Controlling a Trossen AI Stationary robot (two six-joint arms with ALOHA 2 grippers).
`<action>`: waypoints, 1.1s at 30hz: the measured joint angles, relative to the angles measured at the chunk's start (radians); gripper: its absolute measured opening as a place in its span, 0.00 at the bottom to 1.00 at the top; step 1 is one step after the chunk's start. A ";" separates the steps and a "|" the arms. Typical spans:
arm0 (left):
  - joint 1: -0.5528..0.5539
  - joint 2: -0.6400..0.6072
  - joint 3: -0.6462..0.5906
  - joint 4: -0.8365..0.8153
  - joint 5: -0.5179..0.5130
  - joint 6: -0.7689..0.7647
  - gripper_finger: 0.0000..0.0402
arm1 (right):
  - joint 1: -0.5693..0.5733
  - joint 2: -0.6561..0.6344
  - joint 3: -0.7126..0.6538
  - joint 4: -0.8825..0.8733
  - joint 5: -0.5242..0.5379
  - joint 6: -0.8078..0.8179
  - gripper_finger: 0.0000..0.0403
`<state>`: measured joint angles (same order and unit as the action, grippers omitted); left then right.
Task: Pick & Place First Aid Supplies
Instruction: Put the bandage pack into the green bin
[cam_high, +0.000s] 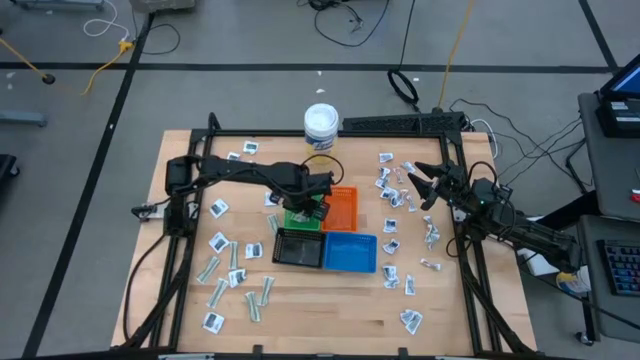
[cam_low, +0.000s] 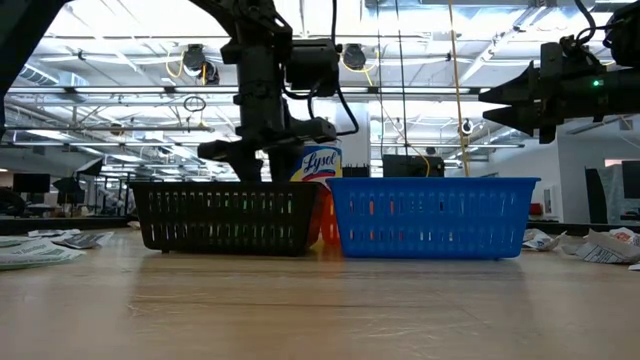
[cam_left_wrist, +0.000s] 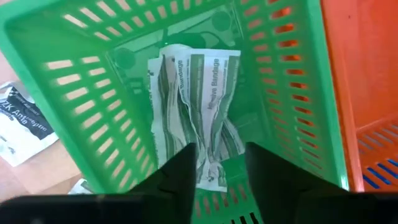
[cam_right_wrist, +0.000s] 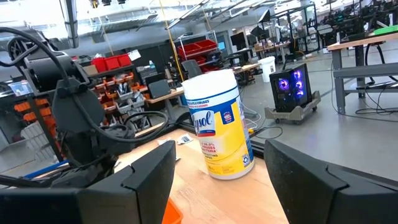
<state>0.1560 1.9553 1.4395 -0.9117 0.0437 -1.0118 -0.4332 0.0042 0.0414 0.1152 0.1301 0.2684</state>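
The left claw (cam_left_wrist: 216, 171) hangs over the green tray (cam_left_wrist: 93, 93), its fingers spread apart and holding nothing. A crumpled bandage strip (cam_left_wrist: 196, 106) lies on the tray floor directly below, its near end showing in the gap between the fingers; whether they touch it cannot be told. The green tray sits beside the orange tray (cam_high: 342, 205), behind the black (cam_high: 298, 247) and blue (cam_high: 350, 253) ones. The right claw (cam_high: 418, 186) waits partly open, raised over the bench's (cam_high: 330, 320) right side, with packets (cam_high: 391, 222) scattered near it. More packets (cam_high: 219, 243) lie left of the trays.
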 joint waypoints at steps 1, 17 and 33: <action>0.001 0.000 0.000 0.003 0.000 0.002 0.41 | 0.000 0.000 0.000 0.000 0.000 0.000 0.60; 0.045 -0.055 0.009 0.022 0.116 0.059 0.52 | 0.000 0.000 0.000 0.000 0.000 0.000 0.60; 0.088 -0.207 0.005 -0.099 0.057 0.126 0.36 | 0.000 0.002 0.000 0.000 0.000 0.000 0.60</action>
<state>0.2440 1.7485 1.4448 -1.0111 0.1007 -0.8857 -0.4328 0.0067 0.0413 0.1151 0.1302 0.2687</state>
